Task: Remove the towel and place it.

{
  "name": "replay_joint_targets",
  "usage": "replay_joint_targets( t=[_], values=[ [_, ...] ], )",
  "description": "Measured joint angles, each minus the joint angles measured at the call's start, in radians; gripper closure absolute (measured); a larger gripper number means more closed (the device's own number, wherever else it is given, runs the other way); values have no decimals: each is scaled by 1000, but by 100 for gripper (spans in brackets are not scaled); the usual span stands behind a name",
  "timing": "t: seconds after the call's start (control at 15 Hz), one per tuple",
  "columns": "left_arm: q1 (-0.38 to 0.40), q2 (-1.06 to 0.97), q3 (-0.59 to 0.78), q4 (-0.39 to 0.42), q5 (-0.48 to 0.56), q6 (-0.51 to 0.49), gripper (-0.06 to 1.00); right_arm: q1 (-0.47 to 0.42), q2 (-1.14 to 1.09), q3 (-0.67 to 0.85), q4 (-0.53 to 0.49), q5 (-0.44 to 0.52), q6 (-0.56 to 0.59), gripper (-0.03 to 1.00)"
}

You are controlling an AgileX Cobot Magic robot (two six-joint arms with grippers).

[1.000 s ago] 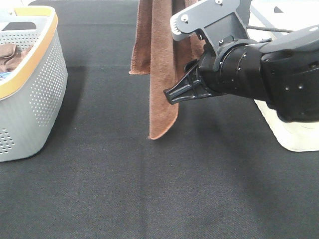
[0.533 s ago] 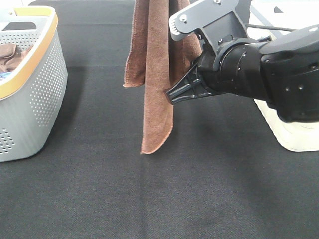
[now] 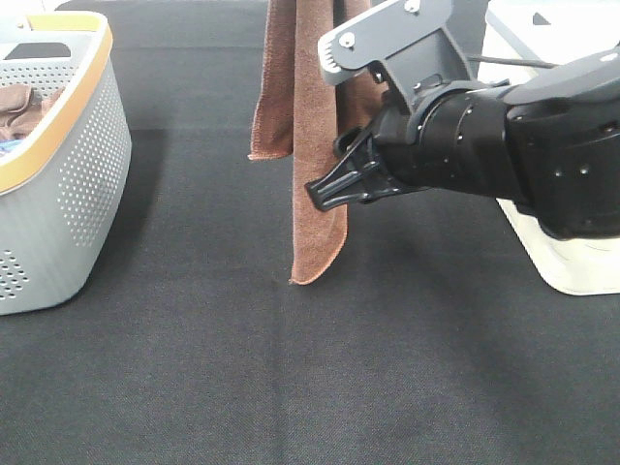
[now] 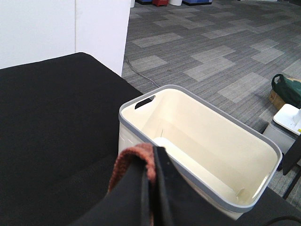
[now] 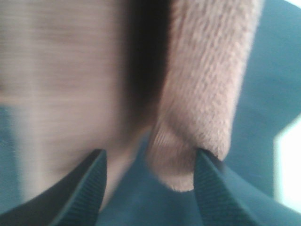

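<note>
Where the towel (image 3: 308,145) is: hanging above the black counter (image 3: 291,387), between the grey basket (image 3: 68,184) and the white bin (image 3: 572,262). Its top runs out of the high view, and we cannot tell how far its lowest corner clears the counter.
Left jaws: closed tight on a reddish-brown bunch of towel, seen at their tips in the left wrist view. We judge they carry all its weight.
Right jaws: spread wide and holding nothing. The right arm (image 3: 504,145) brings them in from the bin side, and one hanging fold lies between the two fingers (image 5: 89,183). The blur hides whether it brushes either finger.
Handling: we judge it light, limp and soft. The pile should give good grip and nothing on it can break, but it will swing and bunch.
Where to take hold: we would pinch low on the drape at an edge or corner, through the full thickness of the fold, so that two grips could spread it out.
Long axis: vertical, running from the pinch down.
Pointing: the lowest corner points at the counter, and a shorter fold ends higher on the basket side.
Tag: not visible.
</note>
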Motion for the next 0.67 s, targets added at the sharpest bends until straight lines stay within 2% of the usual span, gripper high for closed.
replay_joint_targets(
  t=[0.27,0.47,0.6,0.67],
  values=[
    [0,-11,0,-2,65,0,94,0,0,0,1,-75,33,36],
    [0,-38,0,-4,101,0,94,0,0,0,1,-84,43,36],
    [0,-52,0,-9,125,0,94,0,0,0,1,-108,44,38],
    [0,-58,0,-17,134,0,94,0,0,0,1,-126,44,43]
  ],
)
